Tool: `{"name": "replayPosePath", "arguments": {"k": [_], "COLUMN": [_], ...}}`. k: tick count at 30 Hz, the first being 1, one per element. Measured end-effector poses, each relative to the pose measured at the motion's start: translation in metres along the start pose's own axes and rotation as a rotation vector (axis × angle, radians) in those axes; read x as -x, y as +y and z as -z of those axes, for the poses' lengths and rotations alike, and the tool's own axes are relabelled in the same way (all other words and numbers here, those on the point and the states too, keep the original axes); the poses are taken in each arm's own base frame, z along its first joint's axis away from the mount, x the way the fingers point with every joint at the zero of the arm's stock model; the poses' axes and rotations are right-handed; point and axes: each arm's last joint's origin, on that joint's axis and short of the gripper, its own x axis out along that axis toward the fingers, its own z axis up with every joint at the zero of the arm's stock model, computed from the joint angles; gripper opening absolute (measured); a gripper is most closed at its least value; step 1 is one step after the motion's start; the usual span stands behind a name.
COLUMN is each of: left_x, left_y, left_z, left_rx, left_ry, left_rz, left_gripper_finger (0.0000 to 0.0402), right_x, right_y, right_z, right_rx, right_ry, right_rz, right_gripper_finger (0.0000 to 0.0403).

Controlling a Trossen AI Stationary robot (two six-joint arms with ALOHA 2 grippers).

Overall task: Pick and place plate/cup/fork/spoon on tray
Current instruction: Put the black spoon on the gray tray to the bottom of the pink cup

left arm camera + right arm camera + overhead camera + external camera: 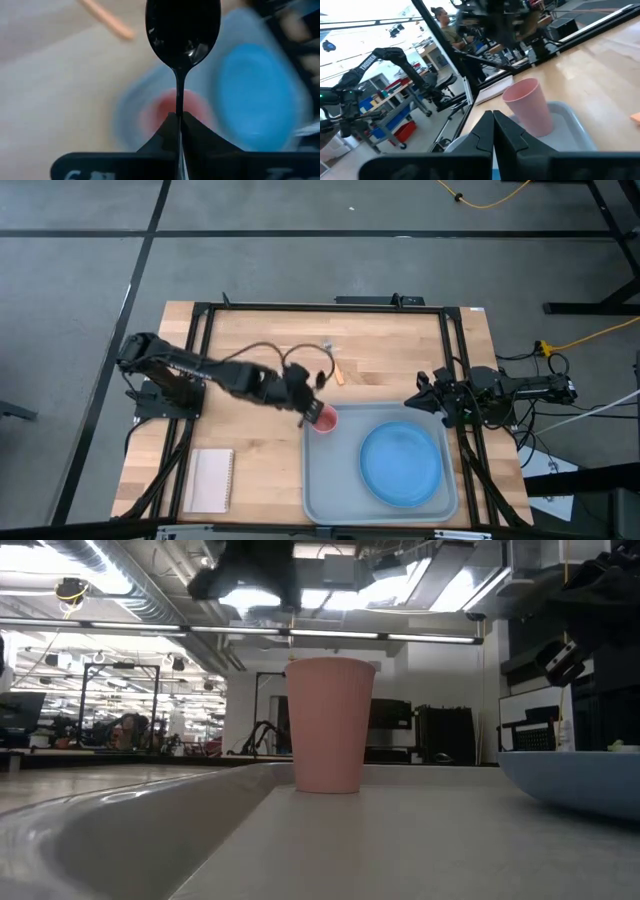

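While the glossy dark spoon was clamped by the left end effector, the ribbed cup and round plate were seen below on the tray.

In the left wrist view the spoon is cut off at twelve o'clock and its handle vanishes between the left gripper's closed fingers. Behind it the cup, plate, tray and fork are blurred. In the low view the plate runs off at three o'clock.
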Motion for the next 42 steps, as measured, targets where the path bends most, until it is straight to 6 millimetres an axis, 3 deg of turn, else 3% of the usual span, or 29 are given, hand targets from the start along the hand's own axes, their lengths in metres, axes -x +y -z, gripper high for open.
{"name": "replayPosePath", "arguments": {"k": [7,15,26,36,42], "left_x": [-0.016,-0.047,-0.061,-0.084,-0.091], "left_y": [-0.05,-0.073,-0.072,-0.054,-0.048], "left_z": [0.051,0.106,0.164,0.191,0.195], "left_rx": [0.119,0.217,0.387,0.497,0.541], "left_ry": [-0.111,-0.108,0.002,0.12,0.129], "left_rz": [0.268,0.41,0.393,0.234,0.18], "left_gripper_finger": [0.0,0.0,0.0,0.0,0.0], "right_x": [0.0,-0.002,-0.002,-0.002,-0.002], "right_y": [0.001,0.001,0.001,0.001,0.001], "right_z": [0.001,0.002,0.003,0.003,0.003], "right_rx": [-0.001,0.0,0.012,0.05,0.05], "right_ry": [0.018,0.057,0.065,0.064,0.064], "right_rz": [-0.024,-0.066,-0.068,-0.068,-0.068], "right_gripper_finger": [0.0006,0.0006,0.0006,0.0006,0.0006]}}
